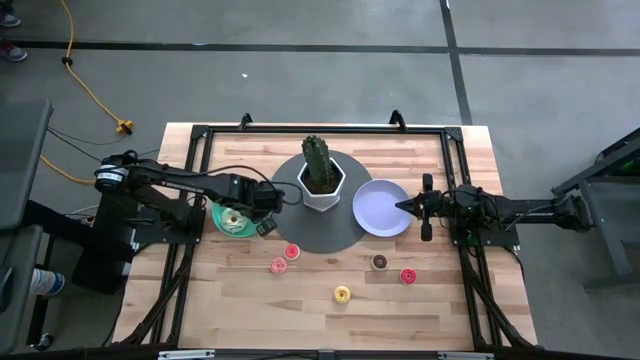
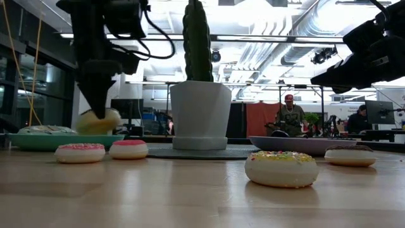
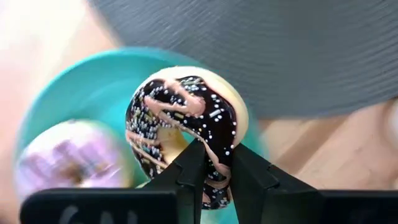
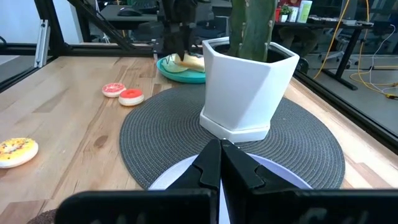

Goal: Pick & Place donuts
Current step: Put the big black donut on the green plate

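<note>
My left gripper [image 3: 219, 163] hangs over the teal plate [image 3: 93, 93] at the table's left, shut on a chocolate-iced donut [image 3: 186, 118] with pink drizzle and white sprinkles. In the low view this donut [image 2: 98, 120] hangs just above the plate [image 2: 63, 140]. A second, pale iced donut [image 3: 68, 162] lies flat on the plate. Several small donuts lie flat on the wood: two pink [image 1: 291, 252] [image 1: 279, 265], one yellow [image 1: 342, 293], one brown [image 1: 380, 262], one red [image 1: 407, 276]. My right gripper [image 4: 221, 163] waits shut over the lavender plate [image 1: 381, 207]. My left gripper pinches the donut's ring [image 3: 219, 177] between its two fingers, at the part nearest the wrist. One finger [image 3: 191, 165] stands on the hole's side, the other [image 3: 249, 174] on the outer rim. The fingers point steeply down. The donut hangs nearly flat, slightly tilted, below them.
A white pot with a cactus [image 1: 322, 180] stands on a round grey mat [image 1: 330, 235] between the two plates. A black frame [image 1: 200, 150] runs along the table's far, left and right edges. Bare wood lies toward the near edge, in front of the loose donuts.
</note>
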